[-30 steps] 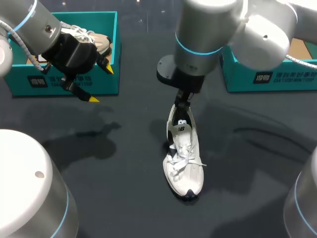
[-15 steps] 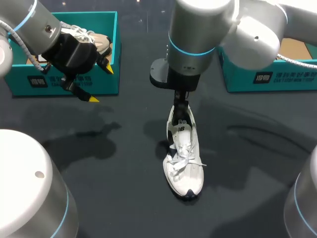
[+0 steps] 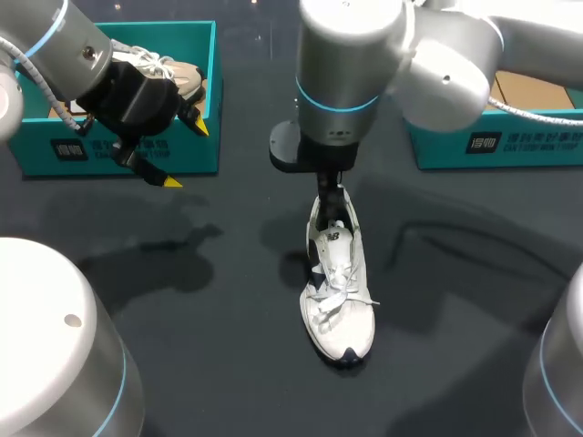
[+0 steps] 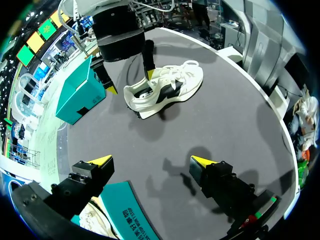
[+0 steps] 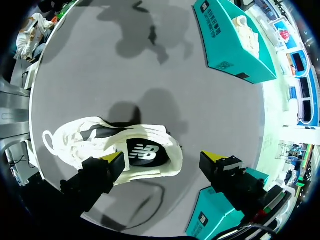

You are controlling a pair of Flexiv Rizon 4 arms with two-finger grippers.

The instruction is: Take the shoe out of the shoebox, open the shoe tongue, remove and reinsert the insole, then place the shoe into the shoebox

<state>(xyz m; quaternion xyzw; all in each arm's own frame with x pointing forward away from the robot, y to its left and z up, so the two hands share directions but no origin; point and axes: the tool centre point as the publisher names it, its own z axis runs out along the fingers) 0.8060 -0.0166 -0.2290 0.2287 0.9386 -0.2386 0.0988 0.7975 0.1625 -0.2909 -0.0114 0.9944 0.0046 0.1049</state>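
The white lace-up sneaker with black side panels (image 3: 338, 296) is seen standing on its sole in the middle of the dark worktop (image 3: 228, 364). Above its heel opening the right tool (image 5: 162, 157) is held with fingers apart, the heel between them. The left tool (image 4: 150, 161) is also spread, nothing in it, just before the teal cardboard shoebox (image 3: 118, 155), in which a pale shoe (image 3: 168, 73) is seen.

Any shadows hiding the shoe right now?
Head view: arm shadows fall on the table either side of the shoe, itself well lit. Left wrist view: shadow of the left gripper lies on bare table, short of the shoe.
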